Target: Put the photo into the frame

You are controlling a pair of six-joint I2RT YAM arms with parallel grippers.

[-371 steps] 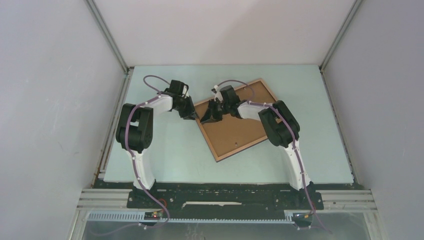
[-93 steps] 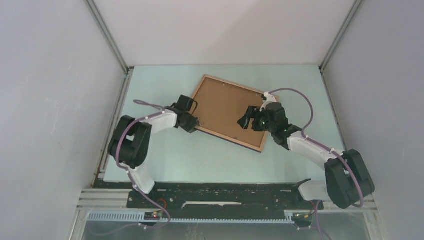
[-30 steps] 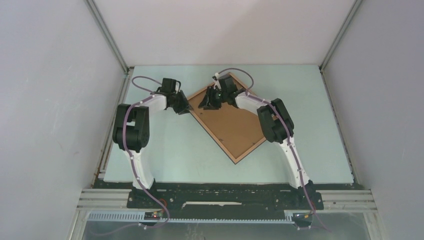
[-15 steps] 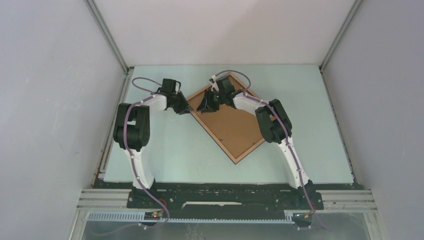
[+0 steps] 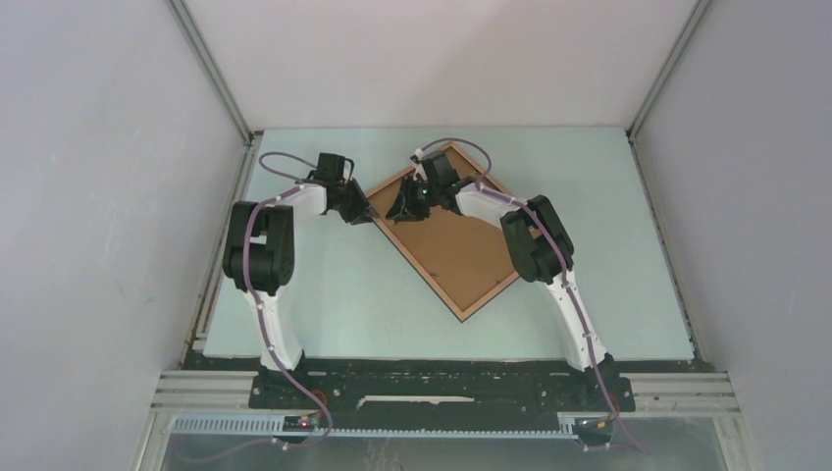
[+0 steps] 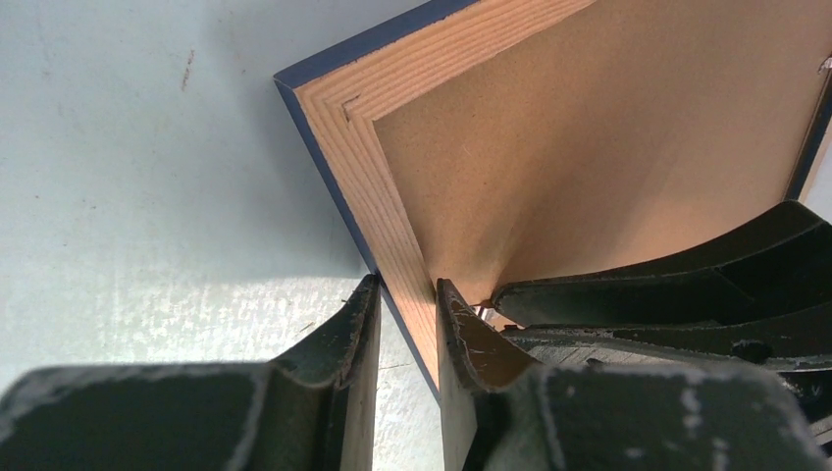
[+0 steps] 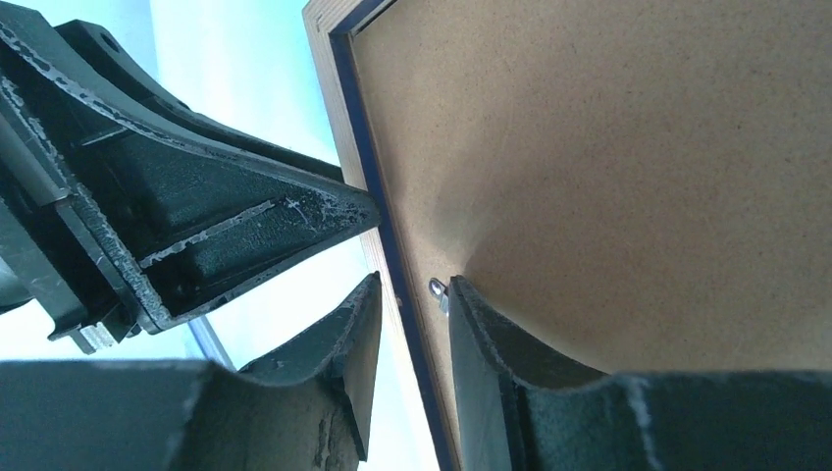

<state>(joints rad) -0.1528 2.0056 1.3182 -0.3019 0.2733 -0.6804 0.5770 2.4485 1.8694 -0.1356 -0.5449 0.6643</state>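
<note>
**Frame face-down, board seated, photo unseen**

Top external: the frame [image 5: 419,273] lies cornerwise on the desk [image 5: 324,304], back up, with the brown backing board [image 5: 461,250] in it. No photo shows, so the insertion is unconfirmed.

Left wrist: the left pincer [image 6: 404,285] pinches the frame's rail near a corner.

Right wrist: the right pincer [image 7: 412,285] straddles a metal tab [image 7: 438,289] just inside that rail. Clamped or not, cannot tell.
</note>
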